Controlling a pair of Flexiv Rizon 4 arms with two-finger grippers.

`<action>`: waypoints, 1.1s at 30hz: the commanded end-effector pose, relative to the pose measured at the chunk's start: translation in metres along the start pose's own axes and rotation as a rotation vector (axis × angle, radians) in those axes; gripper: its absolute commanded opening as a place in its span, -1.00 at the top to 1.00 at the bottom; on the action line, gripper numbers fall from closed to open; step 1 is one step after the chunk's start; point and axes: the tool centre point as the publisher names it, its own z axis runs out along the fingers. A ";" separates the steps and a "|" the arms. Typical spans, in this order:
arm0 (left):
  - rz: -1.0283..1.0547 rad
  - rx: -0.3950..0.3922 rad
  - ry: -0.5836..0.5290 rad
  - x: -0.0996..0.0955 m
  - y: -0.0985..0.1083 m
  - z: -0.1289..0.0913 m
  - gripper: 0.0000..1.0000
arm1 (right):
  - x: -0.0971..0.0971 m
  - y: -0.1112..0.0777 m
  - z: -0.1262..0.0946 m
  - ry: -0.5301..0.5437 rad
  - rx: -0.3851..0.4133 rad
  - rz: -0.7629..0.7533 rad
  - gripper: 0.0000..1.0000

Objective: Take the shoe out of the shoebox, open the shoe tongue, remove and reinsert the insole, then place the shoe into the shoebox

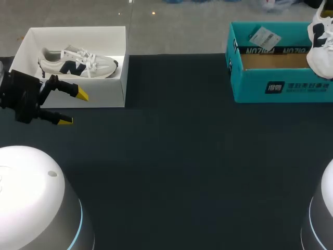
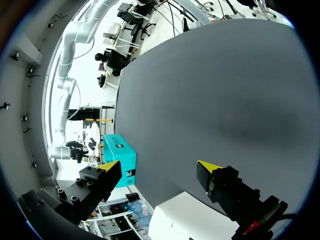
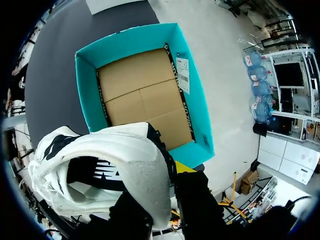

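Shoe (image 1: 320,49) aloft above teal shoebox (image 1: 250,86)

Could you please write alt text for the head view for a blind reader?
A white shoe lies in an open white box at the table's far left, with the open left gripper close by its near left corner. At far right, a second white shoe hangs over an open teal box.

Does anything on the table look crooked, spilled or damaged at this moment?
Nothing is spilled or damaged. Only a paper tag sits tilted inside the teal shoebox. The white shoe hangs in the right gripper above it.
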 end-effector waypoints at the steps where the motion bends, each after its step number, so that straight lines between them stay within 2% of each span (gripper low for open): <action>1: -0.001 -0.001 0.005 -0.001 0.000 0.000 -1.00 | -0.014 -0.010 -0.004 0.066 -0.029 0.169 1.00; 4: -0.001 -0.001 0.005 -0.001 0.000 0.000 -1.00 | -0.019 -0.016 -0.009 0.116 0.018 0.434 1.00; 7: -0.001 -0.001 0.005 -0.001 0.000 0.000 -1.00 | -0.020 -0.021 -0.009 0.140 0.183 0.736 1.00; 8: -0.001 -0.001 0.005 -0.001 0.000 0.000 -1.00 | -0.019 -0.021 -0.007 0.124 0.282 0.842 1.00; 10: -0.001 -0.001 0.005 -0.001 0.000 0.000 -1.00 | -0.015 -0.020 -0.005 0.186 0.324 0.935 1.00; 11: -0.001 -0.001 0.005 -0.001 0.000 0.000 -1.00 | -0.013 -0.019 -0.004 0.185 0.324 0.977 1.00; 27: -0.001 -0.001 0.005 -0.001 0.000 0.000 -1.00 | -0.013 -0.019 -0.004 0.185 0.324 0.977 1.00; 31: -0.001 -0.001 0.005 -0.001 0.000 0.000 -1.00 | -0.005 -0.024 0.002 0.166 0.292 1.149 1.00; 33: -0.001 -0.001 0.005 -0.001 0.000 0.000 -1.00 | -0.002 -0.030 0.007 0.196 0.257 1.212 1.00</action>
